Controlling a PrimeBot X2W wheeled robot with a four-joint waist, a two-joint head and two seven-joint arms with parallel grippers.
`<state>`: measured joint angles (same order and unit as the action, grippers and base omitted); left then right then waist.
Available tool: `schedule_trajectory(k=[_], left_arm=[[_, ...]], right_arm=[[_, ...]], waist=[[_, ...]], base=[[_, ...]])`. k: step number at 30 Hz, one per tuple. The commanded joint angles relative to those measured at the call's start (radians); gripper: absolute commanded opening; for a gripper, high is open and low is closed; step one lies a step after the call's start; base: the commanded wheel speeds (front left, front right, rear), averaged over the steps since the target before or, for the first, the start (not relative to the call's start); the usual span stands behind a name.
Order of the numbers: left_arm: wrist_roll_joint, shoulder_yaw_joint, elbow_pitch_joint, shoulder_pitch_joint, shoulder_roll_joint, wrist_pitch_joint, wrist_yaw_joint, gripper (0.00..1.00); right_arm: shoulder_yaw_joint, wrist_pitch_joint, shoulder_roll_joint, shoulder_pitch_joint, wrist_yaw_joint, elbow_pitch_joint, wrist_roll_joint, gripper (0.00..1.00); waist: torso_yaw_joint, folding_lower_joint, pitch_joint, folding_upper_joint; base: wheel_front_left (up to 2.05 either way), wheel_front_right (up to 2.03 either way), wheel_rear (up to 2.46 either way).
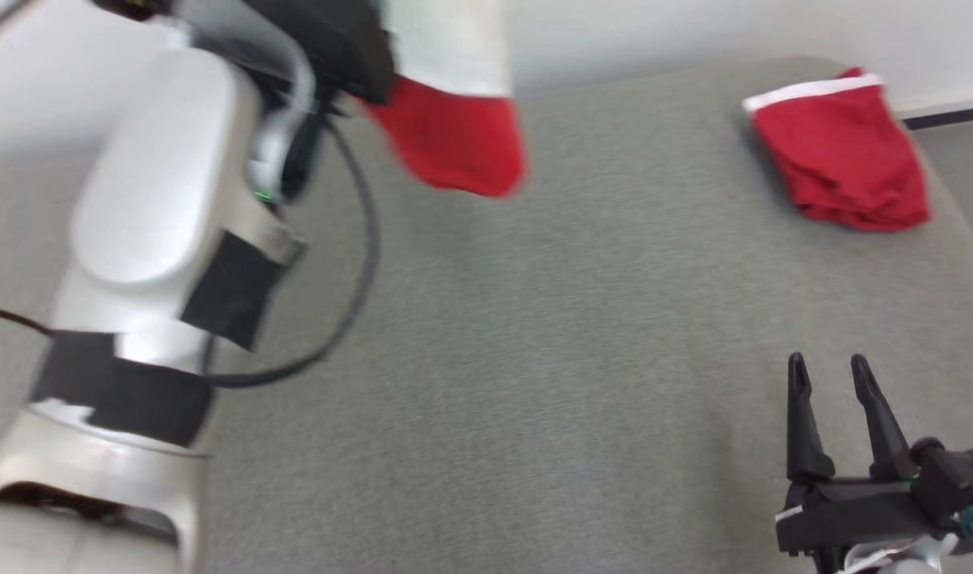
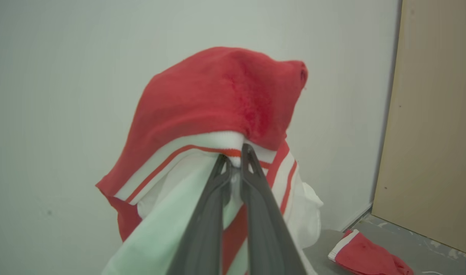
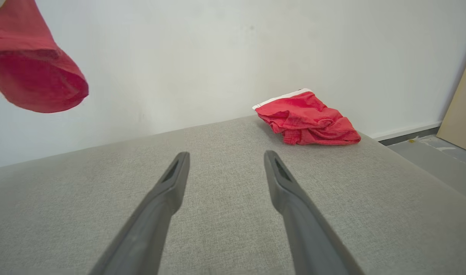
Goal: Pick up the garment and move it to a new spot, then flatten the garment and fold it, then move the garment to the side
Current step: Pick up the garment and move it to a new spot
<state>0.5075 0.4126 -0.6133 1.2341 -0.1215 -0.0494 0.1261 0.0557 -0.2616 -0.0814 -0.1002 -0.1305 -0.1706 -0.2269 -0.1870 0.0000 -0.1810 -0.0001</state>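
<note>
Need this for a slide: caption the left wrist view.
Left gripper shut on a red-and-white garment, held before a pale wall; another red garment lies below.

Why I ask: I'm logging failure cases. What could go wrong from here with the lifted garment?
1. The left gripper has its fingers shut on only the white striped band of the garment, so it might slip out mid-carry.
2. The garment hangs bunched and may land crumpled on the grey surface, making flattening harder.
3. A second red garment lies at the surface's far right; setting down near it could tangle the two.
</note>
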Motion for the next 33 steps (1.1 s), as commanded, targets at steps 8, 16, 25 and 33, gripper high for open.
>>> schedule_trajectory(k=[8, 16, 25, 33], left_arm=[[0.108, 0.093, 0.033, -0.131, 0.068, -0.051, -0.011, 0.00], [0.256, 0.276, 0.017, -0.414, 0.068, -0.121, -0.083, 0.00], [0.231, 0.335, -0.171, -0.612, 0.047, -0.191, -0.095, 0.00], [0.152, 0.219, -0.054, -0.684, 0.012, -0.217, -0.100, 1.00]], right_arm=[[0.028, -0.004, 0.009, 0.045, -0.001, 0.013, 0.003, 1.00], [0.045, -0.002, 0.011, 0.060, -0.001, 0.022, 0.011, 1.00], [0.021, -0.003, -0.005, 0.047, -0.001, 0.020, 0.009, 1.00], [0.011, -0.003, -0.018, 0.077, -0.001, 0.024, 0.005, 1.00]], waist=[[-0.099, 0.0000, 0.077, 0.0001], [-0.046, 0.0000, 0.078, 0.0001], [-0.006, 0.0000, 0.086, 0.0001], [0.043, 0.0000, 0.149, 0.0001]], base=[[0.00, 0.00, 0.00], [0.00, 0.00, 0.00], [0.00, 0.00, 0.00], [0.00, 0.00, 0.00]])
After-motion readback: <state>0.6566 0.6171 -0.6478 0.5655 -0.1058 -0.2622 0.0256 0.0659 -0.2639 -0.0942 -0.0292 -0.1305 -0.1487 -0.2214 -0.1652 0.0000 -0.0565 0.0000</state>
